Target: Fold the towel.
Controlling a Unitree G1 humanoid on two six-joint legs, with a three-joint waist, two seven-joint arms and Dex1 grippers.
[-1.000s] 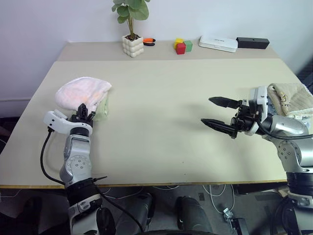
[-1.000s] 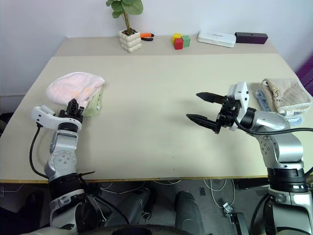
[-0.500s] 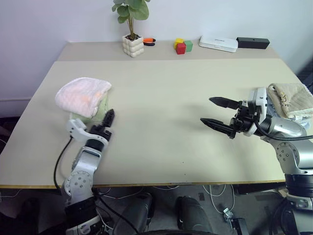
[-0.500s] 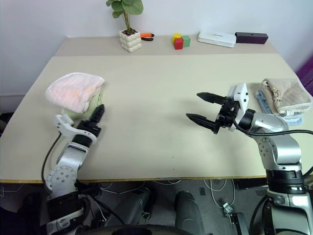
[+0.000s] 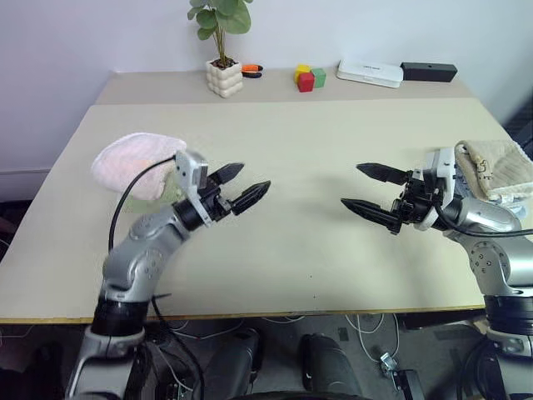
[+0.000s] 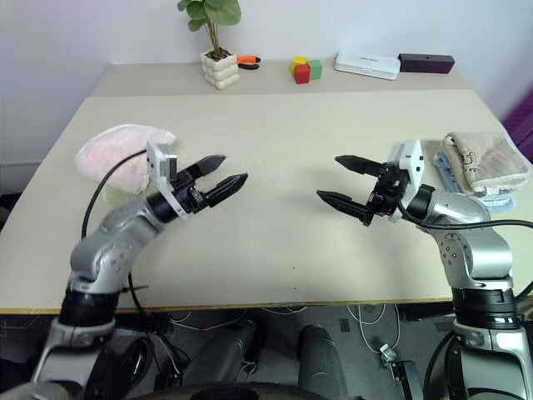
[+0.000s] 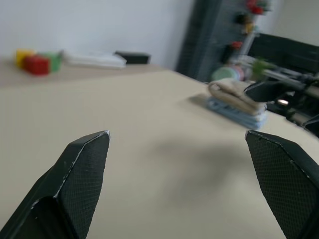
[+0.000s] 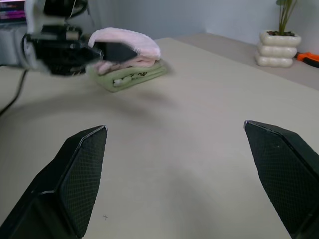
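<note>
A small white pot [image 5: 226, 77] on the far ledge of the table [image 5: 300, 158] holds a green plant [image 5: 220, 18]. The pink towel [image 5: 133, 163] lies folded on a light green cloth [image 8: 130, 78] behind the left gripper [image 5: 241, 187], whose jaws stand wide apart and empty. A second ago that gripper sat nearly closed at the towel's near edge; it has let go and swung toward the table's middle. The right gripper [image 5: 366, 190] is unmoved, jaws spread, holding nothing, with the beige towel [image 5: 501, 168] behind it.
</note>
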